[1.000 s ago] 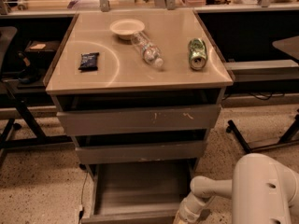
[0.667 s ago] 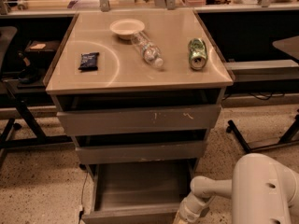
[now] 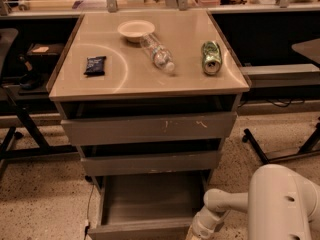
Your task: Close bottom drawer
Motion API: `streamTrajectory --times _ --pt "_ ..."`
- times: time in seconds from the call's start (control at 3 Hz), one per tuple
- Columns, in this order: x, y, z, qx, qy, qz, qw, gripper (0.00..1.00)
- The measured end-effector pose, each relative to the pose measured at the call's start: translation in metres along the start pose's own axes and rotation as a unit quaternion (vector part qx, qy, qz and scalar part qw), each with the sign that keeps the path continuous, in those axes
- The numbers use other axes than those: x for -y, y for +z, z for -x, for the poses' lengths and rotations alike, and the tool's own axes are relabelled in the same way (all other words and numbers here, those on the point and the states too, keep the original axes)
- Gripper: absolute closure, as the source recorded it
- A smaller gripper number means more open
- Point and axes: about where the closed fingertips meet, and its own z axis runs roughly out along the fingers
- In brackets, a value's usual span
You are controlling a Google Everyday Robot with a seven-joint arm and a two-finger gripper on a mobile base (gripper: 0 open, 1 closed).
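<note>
The bottom drawer (image 3: 145, 196) is pulled far out of the grey cabinet, its grey streaked floor showing and its plain front panel (image 3: 137, 231) at the bottom edge of the camera view. My white arm (image 3: 280, 204) reaches in from the lower right. Its wrist (image 3: 206, 223) ends at the right end of the drawer's front panel. The gripper itself is below the picture's edge and out of view. The medium drawer (image 3: 150, 162) and the widest drawer (image 3: 148, 128) above are each slightly open.
On the cabinet top (image 3: 115, 79) lie a white bowl (image 3: 136, 30), a clear plastic bottle (image 3: 158, 53), a green can (image 3: 211, 57) and a dark snack packet (image 3: 95, 65). Black chair and table legs stand left (image 3: 20, 129) and right (image 3: 280, 154). The floor is speckled.
</note>
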Motion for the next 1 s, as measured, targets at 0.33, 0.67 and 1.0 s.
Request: streamTrajectory --times 0.33,0.67,1.0 --pt "0.0 0.0 0.0 0.0 0.0 0.0 1.0 0.13" --pt "-0.0001 0.0001 0.0 0.0 0.0 0.0 1.0 0.0" --pt "-0.0001 0.0001 0.0 0.0 0.0 0.0 1.0 0.0"
